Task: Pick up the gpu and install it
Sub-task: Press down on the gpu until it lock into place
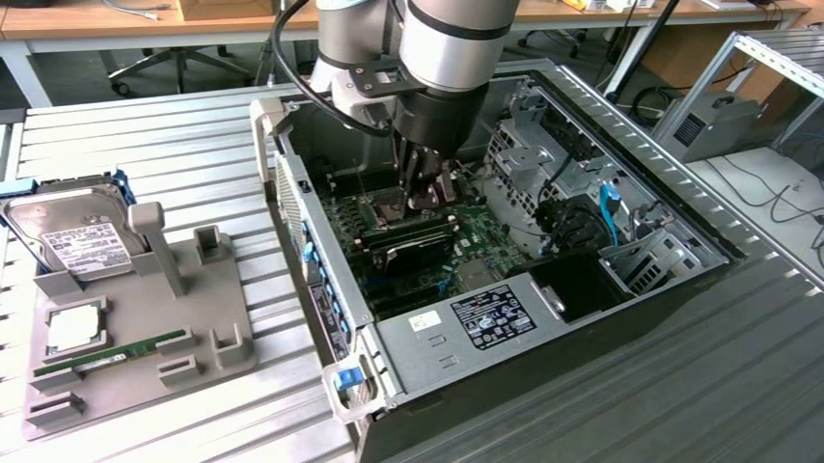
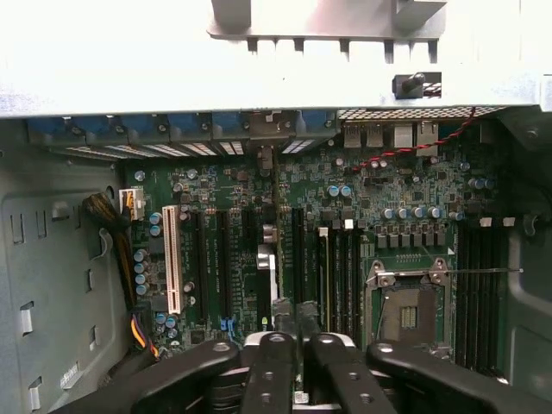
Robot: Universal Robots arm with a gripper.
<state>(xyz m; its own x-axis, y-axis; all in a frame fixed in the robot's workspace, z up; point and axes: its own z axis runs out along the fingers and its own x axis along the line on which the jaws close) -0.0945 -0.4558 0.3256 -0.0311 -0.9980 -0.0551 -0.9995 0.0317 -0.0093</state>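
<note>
Ok so this one's late in the install, not the pickup. The gripper [image 2: 297, 341] is down inside the open computer case [image 1: 299, 207], right over the motherboard [image 2: 379, 194]. Its fingers [image 2: 274, 371] are pinched almost together on nothing, above the gpu [image 2: 272, 267]. From the wrist camera you see the card edge-on, as a thin strip running away from the fingertips toward the rear wall of the case.

Using the white slot [image 2: 172, 259] as the landmark: the gpu sits a few dark slots over from it, between the white slot and the CPU socket [image 2: 407, 315], and a bit nearer the white slot. It runs parallel to the white slot. I honestly can't tell whether the bottom edge is touching a slot or hovering just above one.

In the exterior view the gripper [image 1: 429, 198] is deep in the case with no card showing between the fingers.

My read is that this is just past the line-up-and-seat step. It'd have called for the card edge being dead square over its slot, the metal end toward the rear wall, then a straight push with no tilt. Go in crooked and it'll jam.
</note>
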